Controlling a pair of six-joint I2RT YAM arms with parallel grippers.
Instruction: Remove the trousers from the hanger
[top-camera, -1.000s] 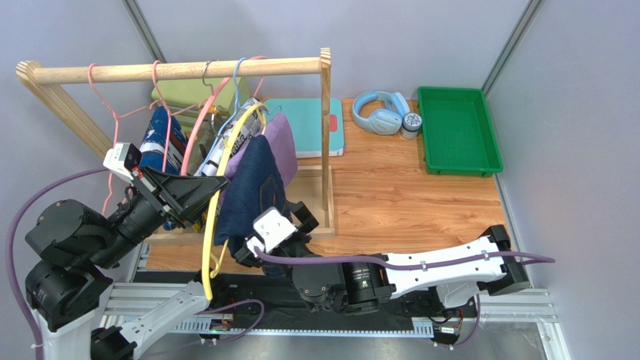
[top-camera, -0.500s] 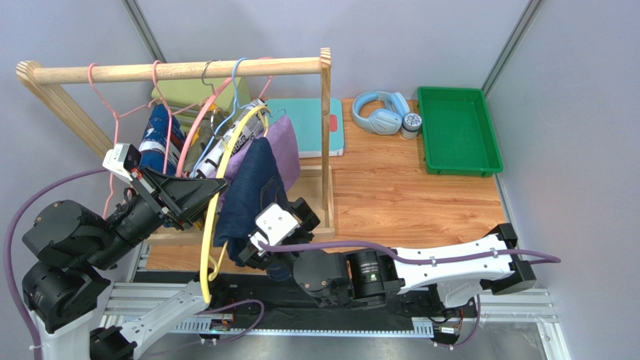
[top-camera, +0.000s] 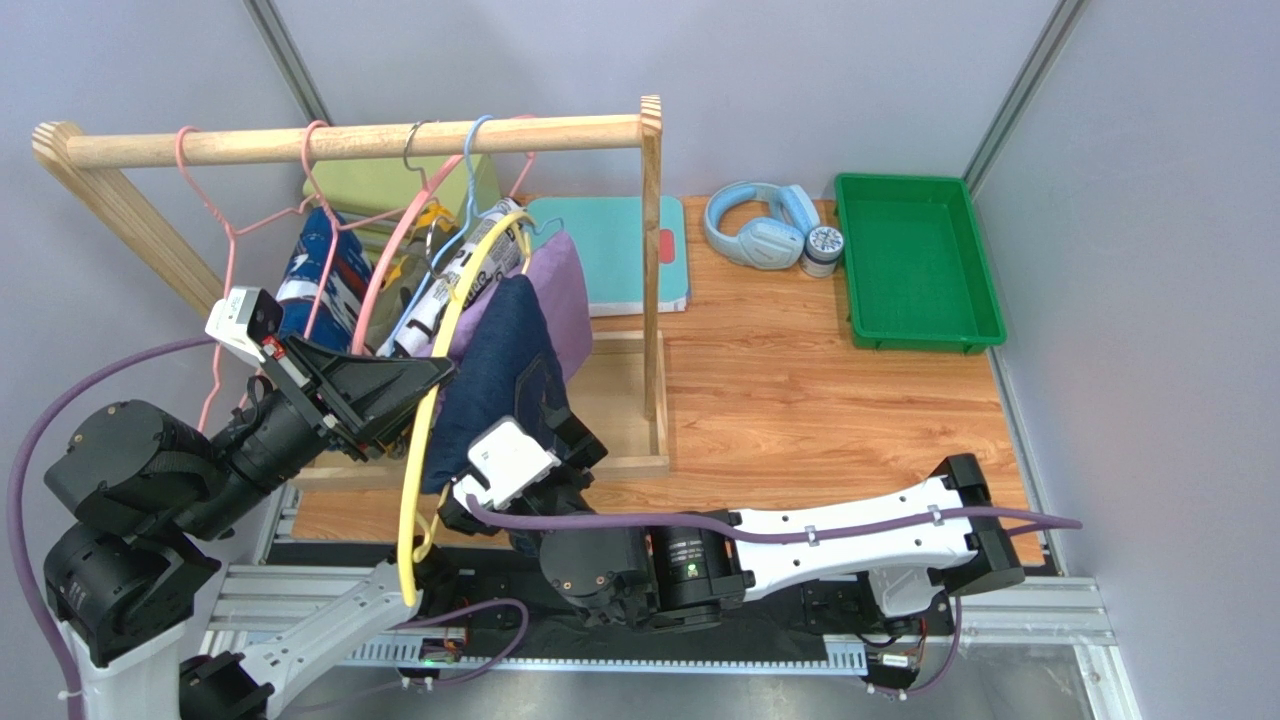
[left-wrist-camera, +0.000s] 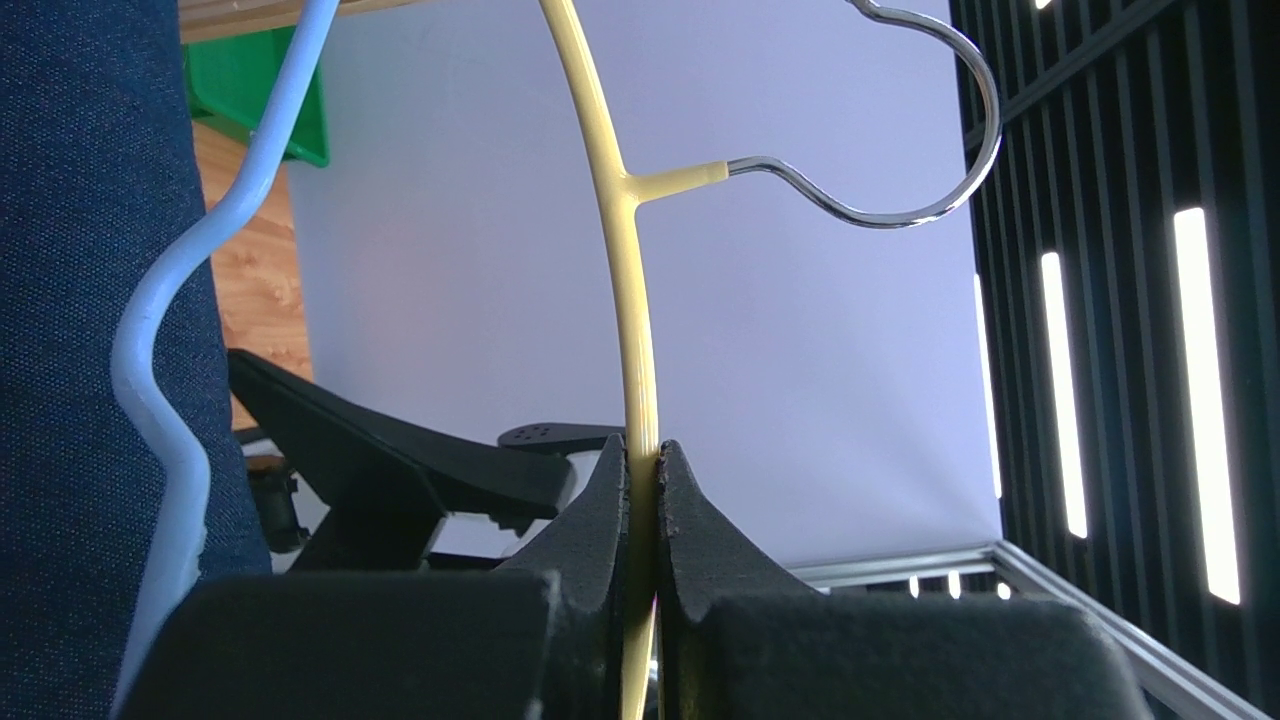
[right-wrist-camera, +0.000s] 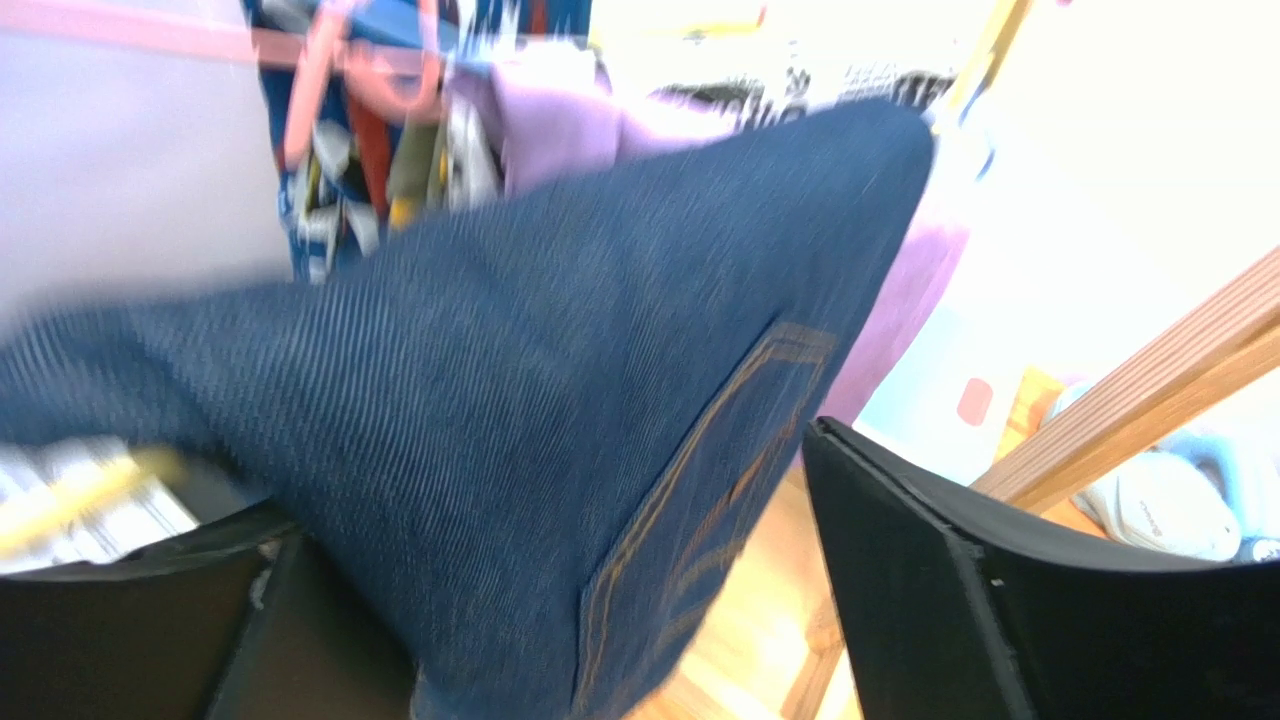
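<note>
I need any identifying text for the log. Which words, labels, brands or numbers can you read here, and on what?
No text is readable.
Blue cloth: white and red print, too small to read.
Black-and-white cloth: print too small, blurred in the right wrist view.
Trousers: pocket stitching only, no label visible.
Yellow hanger: no markings.
Jar: lid too small to read.

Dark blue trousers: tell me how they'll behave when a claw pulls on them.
Probably floppy: the trousers hang in soft folds, so they should sag and trail rather than hold shape. Likely not slippery: the right wrist view shows a coarse ribbed weave and raised seams. The cloth looks thick, so perhaps heavyish for its size.
</note>
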